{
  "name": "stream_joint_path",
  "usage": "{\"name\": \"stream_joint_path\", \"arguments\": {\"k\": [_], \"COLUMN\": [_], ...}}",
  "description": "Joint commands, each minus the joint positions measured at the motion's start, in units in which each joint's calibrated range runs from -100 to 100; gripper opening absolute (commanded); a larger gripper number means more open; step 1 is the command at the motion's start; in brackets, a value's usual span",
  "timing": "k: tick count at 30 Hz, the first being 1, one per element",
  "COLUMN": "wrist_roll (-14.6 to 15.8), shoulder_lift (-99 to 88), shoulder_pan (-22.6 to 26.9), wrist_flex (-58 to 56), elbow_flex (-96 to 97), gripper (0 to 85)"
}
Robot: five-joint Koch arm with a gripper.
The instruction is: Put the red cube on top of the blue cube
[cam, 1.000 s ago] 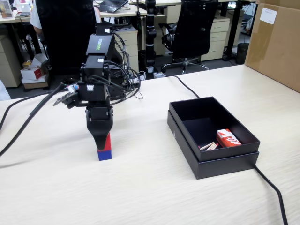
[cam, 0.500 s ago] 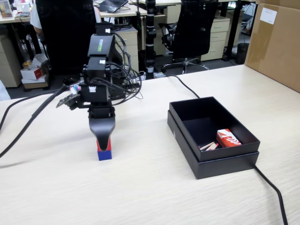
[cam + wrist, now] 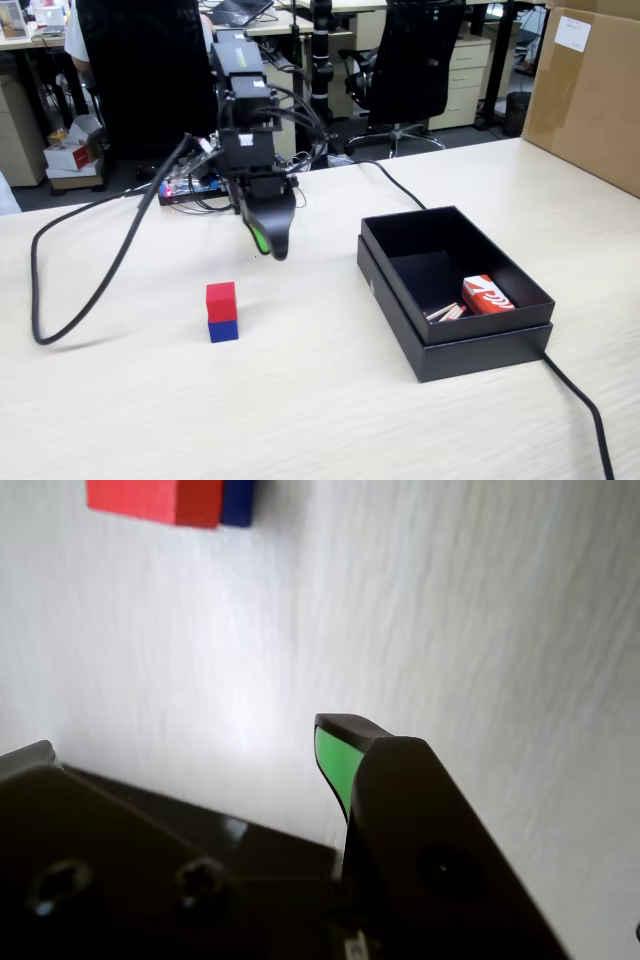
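The red cube (image 3: 221, 298) sits squarely on the blue cube (image 3: 223, 329) on the table (image 3: 300, 400), left of the black box (image 3: 452, 290) in the fixed view. The gripper (image 3: 268, 240) hangs above and apart, empty; whether its jaws are parted I cannot tell

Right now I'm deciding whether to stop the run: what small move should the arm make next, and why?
Probably just back away a little more toward rest. The red cube sits squarely on the blue cube, and the claw hangs empty above the table, apart from the stack. I can't tell whether it is open or shut. Nothing looks left to place.
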State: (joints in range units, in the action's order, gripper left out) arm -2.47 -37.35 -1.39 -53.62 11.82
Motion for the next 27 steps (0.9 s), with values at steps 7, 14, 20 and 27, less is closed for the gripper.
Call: {"name": "stream_joint_path", "arguments": {"k": [7, 14, 20, 27], "wrist_roll": [3.17, 3.17, 3.37, 2.20], "shoulder_lift": [-30.98, -48.08, -58.87, -61.62], "shoulder_pan": [2.00, 1.95, 1.71, 0.88], "wrist_flex": [10.03, 19.36, 23.60, 36.13], "elbow_flex": [21.91, 40.85, 52.00, 62.88], "gripper": [50.4, 50.4, 50.4, 49.6]}}
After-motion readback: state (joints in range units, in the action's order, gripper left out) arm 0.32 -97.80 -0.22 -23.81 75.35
